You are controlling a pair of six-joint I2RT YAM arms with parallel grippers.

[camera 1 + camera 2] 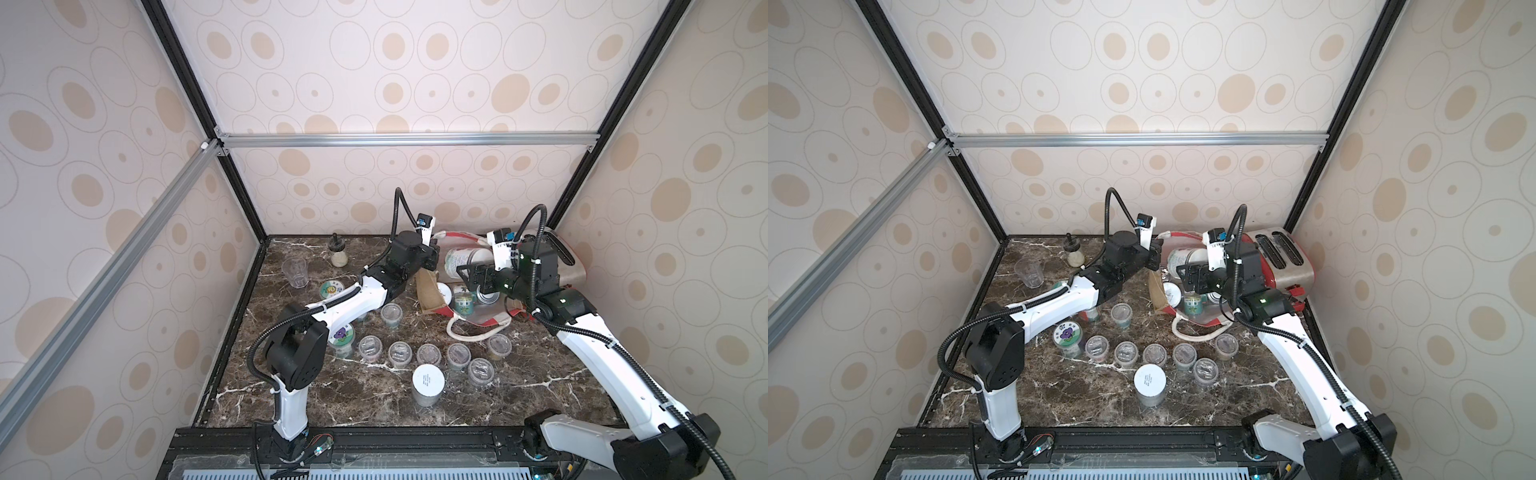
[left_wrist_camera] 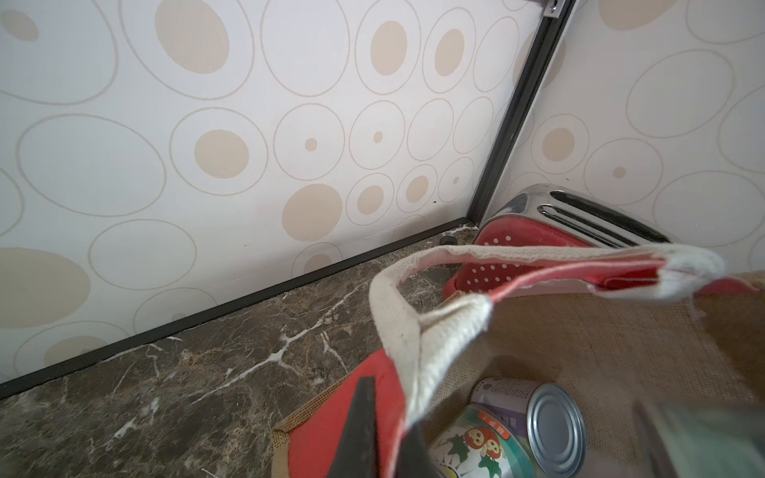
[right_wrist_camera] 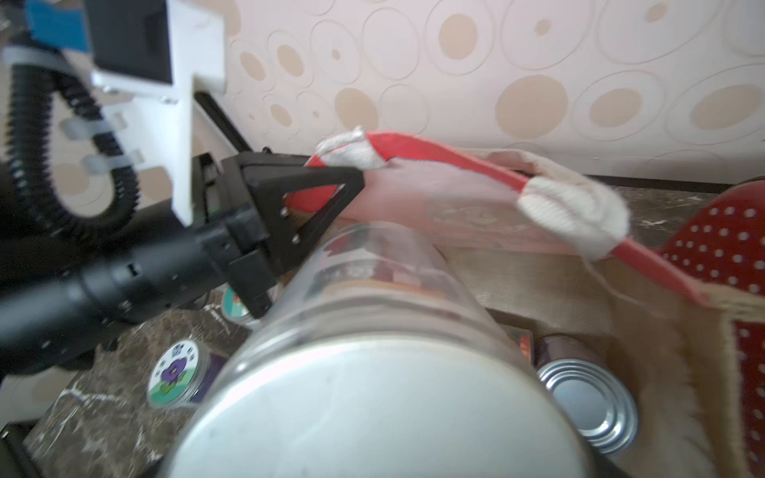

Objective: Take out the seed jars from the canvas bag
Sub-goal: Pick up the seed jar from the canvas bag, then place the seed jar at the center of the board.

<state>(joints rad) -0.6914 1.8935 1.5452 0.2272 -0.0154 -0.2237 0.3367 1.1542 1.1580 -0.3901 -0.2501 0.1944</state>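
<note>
Now — jars [image 1: 464, 302], tins [image 1: 487, 296] in canvas bag [image 1: 428, 291]

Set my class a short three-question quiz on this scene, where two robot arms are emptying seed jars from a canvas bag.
1. True or false: the left gripper hangs open, clear of the canvas bag.
2. What stands in the far right corner of the table, next to the bag? A) a red toaster B) a kettle C) a fruit bowl
3. Fill in: the tall seed jar nearest the table's front edge has a plain ____ lid.

Key: 1 false, it is shut on the bag's rim. 2 A. 3 white.
</note>
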